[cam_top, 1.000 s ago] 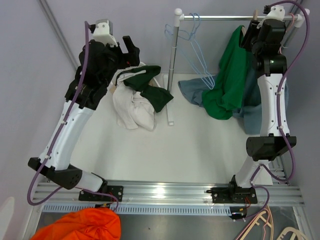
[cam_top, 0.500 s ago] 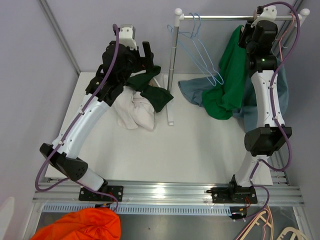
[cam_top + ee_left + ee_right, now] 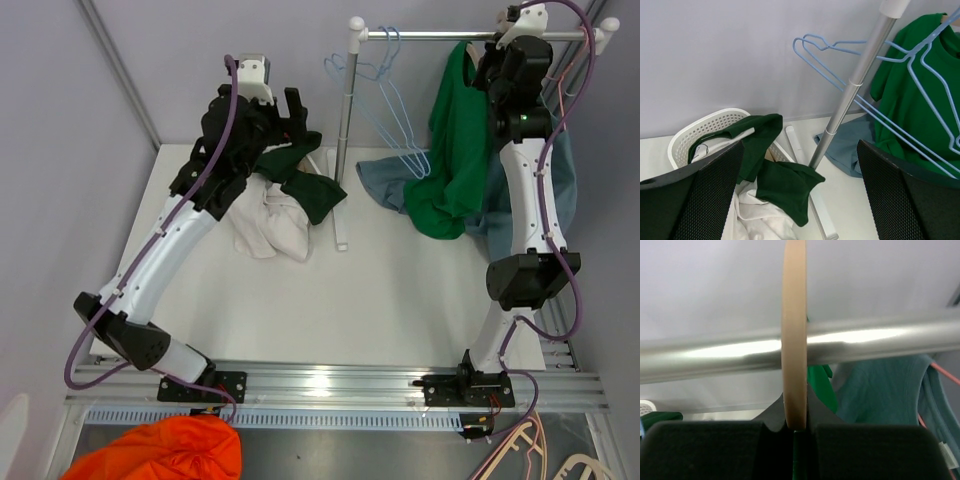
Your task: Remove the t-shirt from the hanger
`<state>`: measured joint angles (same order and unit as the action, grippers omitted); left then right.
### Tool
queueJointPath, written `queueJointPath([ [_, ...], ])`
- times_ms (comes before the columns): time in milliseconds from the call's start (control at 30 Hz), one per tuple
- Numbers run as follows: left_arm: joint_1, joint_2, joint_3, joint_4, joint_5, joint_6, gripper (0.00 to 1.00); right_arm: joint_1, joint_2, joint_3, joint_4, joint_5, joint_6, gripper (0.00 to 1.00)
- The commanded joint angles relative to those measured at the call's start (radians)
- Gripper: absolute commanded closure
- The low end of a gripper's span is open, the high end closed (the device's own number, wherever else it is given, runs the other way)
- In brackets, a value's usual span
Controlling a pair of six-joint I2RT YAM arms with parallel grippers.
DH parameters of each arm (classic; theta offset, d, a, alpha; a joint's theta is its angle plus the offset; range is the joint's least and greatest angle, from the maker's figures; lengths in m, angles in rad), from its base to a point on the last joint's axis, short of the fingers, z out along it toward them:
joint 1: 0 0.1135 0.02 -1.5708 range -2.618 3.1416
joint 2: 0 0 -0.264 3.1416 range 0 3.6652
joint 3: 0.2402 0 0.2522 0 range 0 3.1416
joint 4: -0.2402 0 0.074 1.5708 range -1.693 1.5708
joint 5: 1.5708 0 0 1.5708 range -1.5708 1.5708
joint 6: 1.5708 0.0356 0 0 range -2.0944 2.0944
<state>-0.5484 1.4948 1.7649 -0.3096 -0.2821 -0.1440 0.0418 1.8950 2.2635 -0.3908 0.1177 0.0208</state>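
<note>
A bright green t-shirt hangs from a beige hanger on the metal rail at the back right. It also shows in the left wrist view. My right gripper is up at the rail, shut on the beige hanger's hook, which loops over the rail. My left gripper is open and empty above the white basket, its fingers wide apart.
Empty blue wire hangers hang on the rail near the upright post. The basket holds dark green and white clothes. A teal garment lies under the rail. An orange cloth lies at the front left.
My right gripper has moved slightly left at the rail and the green shirt hangs about as before. My left arm swung right over the basket, then stayed.
</note>
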Motion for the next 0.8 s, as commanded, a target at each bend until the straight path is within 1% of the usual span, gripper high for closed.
queueJointPath([
  [0,-0.024,-0.070,-0.022,0.067,0.001,0.035,0.01,0.012,-0.037,0.085,0.066,-0.046,-0.040,1.00],
  [133,-0.042,-0.102,-0.047,0.086,-0.009,0.043,0.01,0.020,-0.080,0.085,0.064,-0.055,-0.038,1.00],
  [233,-0.051,-0.123,-0.054,0.086,-0.009,0.040,0.01,0.030,-0.122,0.076,0.032,-0.053,-0.025,1.00],
  [300,-0.061,-0.140,-0.059,0.078,-0.015,0.044,0.01,0.050,-0.168,0.050,0.010,-0.026,-0.006,1.00],
  [400,-0.085,-0.171,-0.067,0.072,-0.041,0.060,0.01,0.072,-0.249,-0.041,0.003,0.028,0.001,1.00],
  [567,-0.127,-0.235,-0.130,0.093,-0.069,0.077,0.01,0.079,-0.399,-0.252,0.043,0.037,0.034,1.00],
  [600,-0.130,-0.245,-0.136,0.090,-0.071,0.072,0.01,0.079,-0.431,-0.269,0.037,0.046,0.042,1.00],
  [700,-0.151,-0.269,-0.147,0.067,-0.068,0.066,0.01,0.086,-0.462,-0.309,-0.029,0.056,0.076,1.00],
  [767,-0.197,-0.295,-0.162,0.061,-0.063,0.078,0.01,0.101,-0.507,-0.352,-0.065,0.095,0.113,1.00],
])
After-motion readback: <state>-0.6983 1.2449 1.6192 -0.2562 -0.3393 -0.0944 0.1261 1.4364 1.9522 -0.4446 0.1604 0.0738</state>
